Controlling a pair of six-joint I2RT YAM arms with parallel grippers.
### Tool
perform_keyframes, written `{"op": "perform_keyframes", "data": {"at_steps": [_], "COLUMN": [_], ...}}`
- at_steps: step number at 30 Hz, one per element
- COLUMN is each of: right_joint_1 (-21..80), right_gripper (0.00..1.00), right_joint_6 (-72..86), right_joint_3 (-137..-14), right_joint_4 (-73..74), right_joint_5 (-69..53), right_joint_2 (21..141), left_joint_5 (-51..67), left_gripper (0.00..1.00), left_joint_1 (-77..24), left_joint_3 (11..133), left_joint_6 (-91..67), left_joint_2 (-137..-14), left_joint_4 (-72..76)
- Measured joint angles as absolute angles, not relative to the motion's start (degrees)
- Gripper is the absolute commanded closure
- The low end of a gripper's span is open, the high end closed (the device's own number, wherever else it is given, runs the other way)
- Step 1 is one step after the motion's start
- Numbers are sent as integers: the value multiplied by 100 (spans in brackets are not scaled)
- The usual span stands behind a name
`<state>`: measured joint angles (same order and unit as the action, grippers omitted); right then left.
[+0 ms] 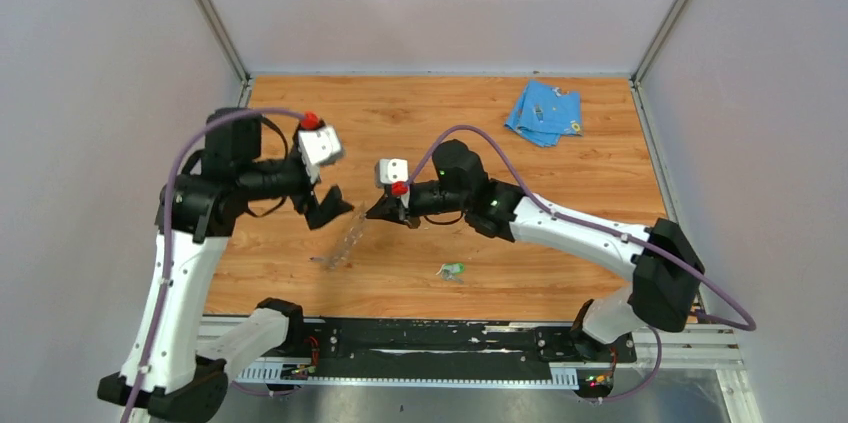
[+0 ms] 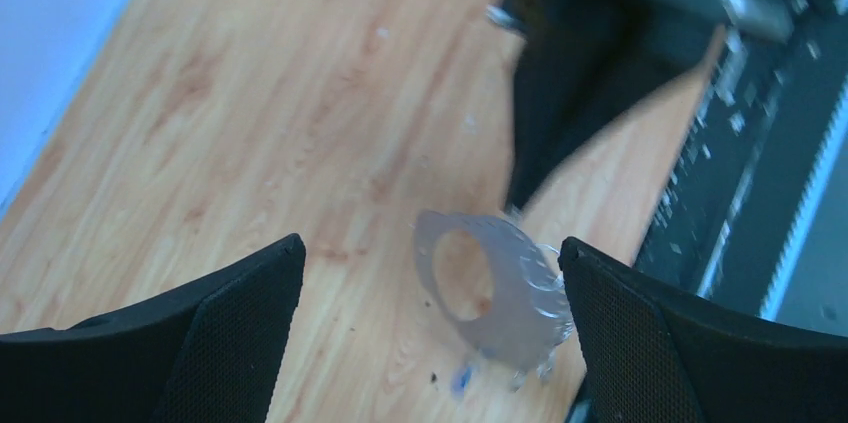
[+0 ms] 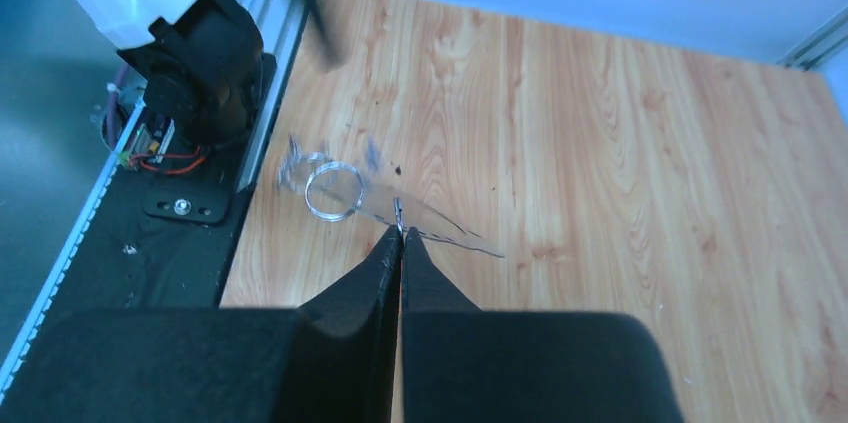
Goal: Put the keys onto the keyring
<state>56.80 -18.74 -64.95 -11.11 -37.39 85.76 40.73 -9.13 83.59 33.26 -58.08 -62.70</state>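
Entry, one moment, three views

1. Keyring (image 2: 515, 318): clear, flat plastic piece with a small metal ring, blurred in the left wrist and top views. It sat between the two grippers over the near-middle of the wooden table (image 1: 560, 233). Whether its lower end touched the table could not be told.
2. Right gripper (image 3: 400, 238): fingers pressed together, their tips pinched on a thin edge of the keyring.
3. Left gripper (image 2: 430, 248): fingers spread wide, gripping nothing. The keyring lay in the gap between them, just beside the finger on the right side of the left wrist view; contact could not be told.
4. Green key (image 1: 452, 270): small, lying flat on the table near the front edge. It was right of the keyring and apart from it, in front of the right arm's forearm, touched by neither gripper.
5. Blue smudge (image 2: 462, 378): seen at the lower edge of the keyring in the left wrist view, too blurred to identify.
6. Light-blue cloth (image 1: 543, 111): crumpled, at the far right of the table, well apart from both grippers and the keyring
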Motion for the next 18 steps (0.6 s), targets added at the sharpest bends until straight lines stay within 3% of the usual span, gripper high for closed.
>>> {"op": "perform_keyframes", "data": {"at_steps": [3,6,11,18], "right_joint_1": [5680,5680,5697,5961], "right_gripper": [100,100,100,100], "right_joint_6": [-1664,-1415,-1022,-803], "right_joint_3": [-6278,-5979,-5800,-5721], "right_joint_4": [-1372,-1623,-1839,-1881], "right_joint_5": [-3741,-3743,-3726,-3586], "right_joint_2": [8197,7787,7325,6831], "left_joint_5": [3741,3540,3586,4128], "left_gripper": [4,16,32,38], "left_joint_1": [-1839,-2314,-2438,-2456], "left_joint_3": [7964,7795,7572,7470], "left_joint_6": [3647,3922,4372,4729], "left_joint_2": [-5321,-5041,-4792,-4893], "left_joint_4": [-6659,-6934,-7050,-7070]}}
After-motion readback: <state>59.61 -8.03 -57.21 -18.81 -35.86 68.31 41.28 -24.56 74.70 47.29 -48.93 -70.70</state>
